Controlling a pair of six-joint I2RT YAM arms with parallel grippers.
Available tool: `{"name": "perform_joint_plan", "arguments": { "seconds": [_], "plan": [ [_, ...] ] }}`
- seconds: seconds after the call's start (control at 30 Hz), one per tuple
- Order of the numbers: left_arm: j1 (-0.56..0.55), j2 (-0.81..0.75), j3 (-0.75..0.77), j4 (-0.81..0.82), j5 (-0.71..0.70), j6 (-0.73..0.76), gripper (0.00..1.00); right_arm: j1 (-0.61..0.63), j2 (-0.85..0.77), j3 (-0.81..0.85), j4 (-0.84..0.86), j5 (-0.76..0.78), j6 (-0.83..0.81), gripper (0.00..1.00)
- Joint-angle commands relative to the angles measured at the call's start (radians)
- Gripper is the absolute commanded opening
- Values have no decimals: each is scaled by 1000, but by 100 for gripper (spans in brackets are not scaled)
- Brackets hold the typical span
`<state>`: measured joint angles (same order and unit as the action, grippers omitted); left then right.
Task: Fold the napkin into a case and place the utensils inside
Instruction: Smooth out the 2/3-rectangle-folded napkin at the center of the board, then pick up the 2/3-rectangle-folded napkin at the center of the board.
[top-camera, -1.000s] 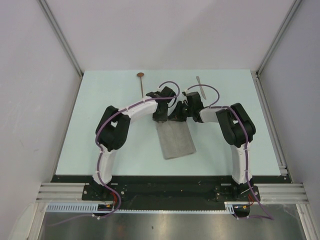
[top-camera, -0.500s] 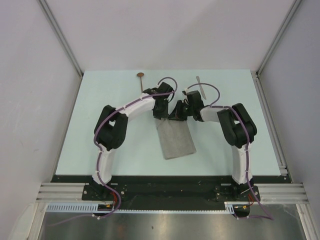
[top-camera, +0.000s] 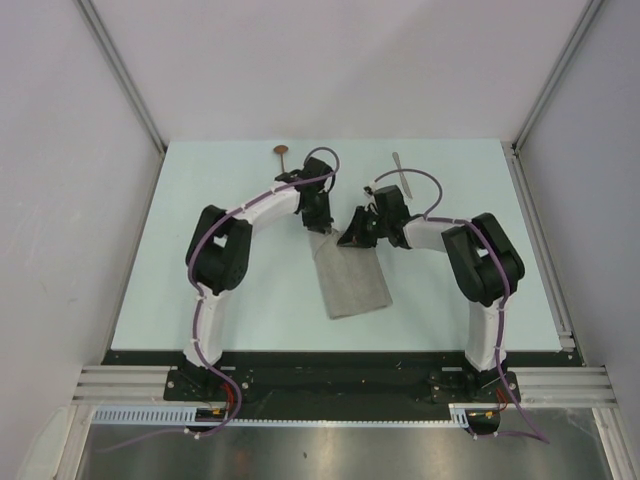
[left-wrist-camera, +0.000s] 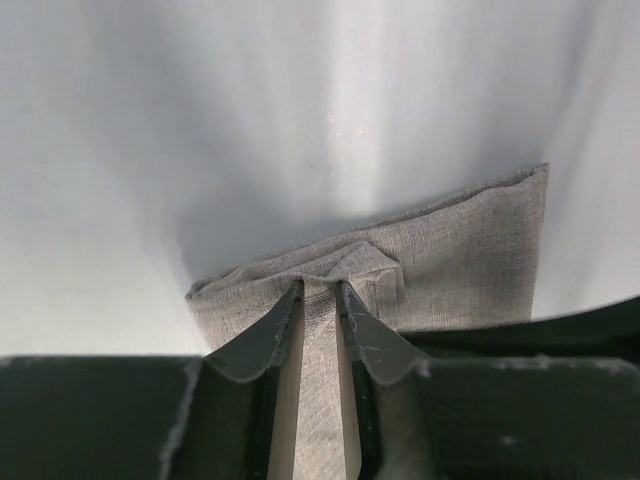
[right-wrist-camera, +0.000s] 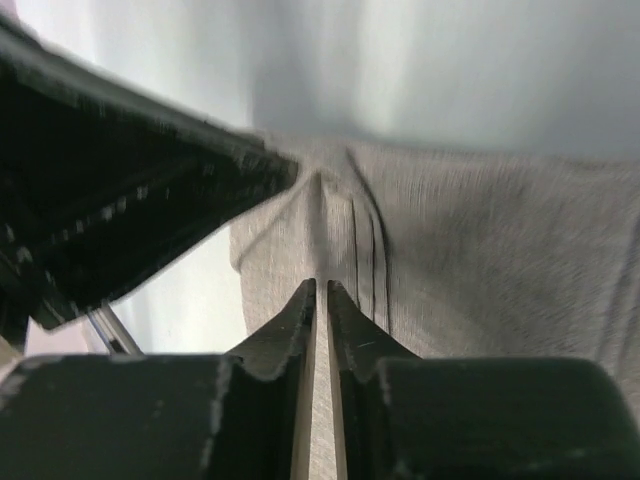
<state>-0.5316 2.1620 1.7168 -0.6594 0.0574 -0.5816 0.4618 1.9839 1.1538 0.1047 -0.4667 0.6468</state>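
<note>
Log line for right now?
left gripper shut on grey-beige woven cloth napkin, far edge | right gripper shut on nothing, over napkin | copper-bowled spoon, slim silver-grey knife lie beyond napkin

Left gripper and right gripper, both pinched tight.

On the table the napkin lies about the middle, its length running from 12 to 6 o'clock (the near end turned a little toward 5). The left gripper sits at its far 11 o'clock corner. The right gripper is on the far edge toward 1 o'clock. Only the left has cloth pinched between its fingers. Beyond the napkin and apart from it, the spoon lies at 11 o'clock and the knife at 1 o'clock, both near the table's far edge.
</note>
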Motion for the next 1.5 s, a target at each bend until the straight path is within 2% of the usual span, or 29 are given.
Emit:
{"name": "perform_joint_plan", "arguments": {
  "seconds": [0.0, 0.23, 0.37, 0.53, 0.6, 0.73, 0.8, 0.83, 1.0, 1.1, 1.17, 1.3, 1.33, 1.47],
  "plan": [
    [-4, 45, 15, 63, 79, -43, 22, 29, 13, -52, 90, -36, 36, 11],
    [-4, 62, -19, 112, 87, -54, 21, 31, 56, -60, 95, -21, 19, 10],
    [-4, 7, -46, 122, 85, -55, 21, 29, 20, -48, 56, 3, -13, 10],
    [-4, -76, -54, 87, 75, -52, 28, 21, -60, -25, -42, 40, -62, 15],
    [-2, -120, -60, 84, 75, -49, 31, 17, -95, -20, -98, 60, -90, 25],
    [-5, -208, -129, 112, 81, -52, 42, -14, -212, -16, -236, 92, -140, 37],
    [-16, -247, -154, 125, 99, -60, 46, -29, -256, -28, -313, 109, -171, 47],
    [-24, -255, -163, 126, 96, -63, 47, -43, -298, -48, -338, 111, -182, 55],
    [-122, -246, -128, 93, 18, -158, 50, -104, -445, -179, -445, 129, -217, 68],
    [-198, -174, -36, 0, -53, -245, 51, -159, -570, -278, -482, 164, -202, 72],
    [-232, -81, 96, -129, -169, -288, 58, -181, -625, -334, -513, 203, -185, 74],
    [-287, 96, 361, -360, -280, -351, 59, -204, -723, -413, -527, 270, -158, 74],
    [-294, 125, 451, -391, -295, -360, 59, -204, -729, -423, -527, 276, -156, 74],
    [-309, 237, 558, -454, -337, -446, 59, -203, -737, -454, -536, 361, -115, 70]
  ]
}}
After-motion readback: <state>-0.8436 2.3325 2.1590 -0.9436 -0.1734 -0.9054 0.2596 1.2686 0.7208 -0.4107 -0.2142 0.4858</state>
